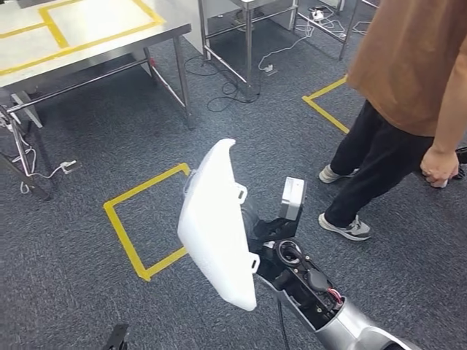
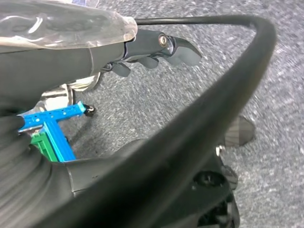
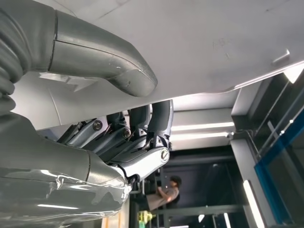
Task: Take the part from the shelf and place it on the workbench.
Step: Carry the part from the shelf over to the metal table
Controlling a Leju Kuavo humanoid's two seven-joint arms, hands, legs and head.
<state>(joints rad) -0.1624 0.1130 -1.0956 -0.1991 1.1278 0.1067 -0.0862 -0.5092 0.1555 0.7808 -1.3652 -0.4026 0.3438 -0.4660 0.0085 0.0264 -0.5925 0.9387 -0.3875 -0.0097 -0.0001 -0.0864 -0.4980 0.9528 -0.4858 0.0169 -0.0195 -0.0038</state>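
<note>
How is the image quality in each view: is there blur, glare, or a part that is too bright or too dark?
Head view: sharp and evenly lit; the white part in the right hand looks bright but keeps its edges. Left wrist view: the carpet is smeared by blur, and the left hand carries glare on its clear cover. Right wrist view: ceiling lights are blown out, and the background person is dim and small.

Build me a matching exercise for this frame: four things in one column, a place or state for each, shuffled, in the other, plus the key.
Things:
1. white part
2. right robot hand
3. yellow tape square
4. person

Places or states:
A. stuck on the grey carpet
B. standing at the right
C. held up over the floor
D. gripping the part

Pairs: 1-C, 2-D, 3-A, 4-B
</note>
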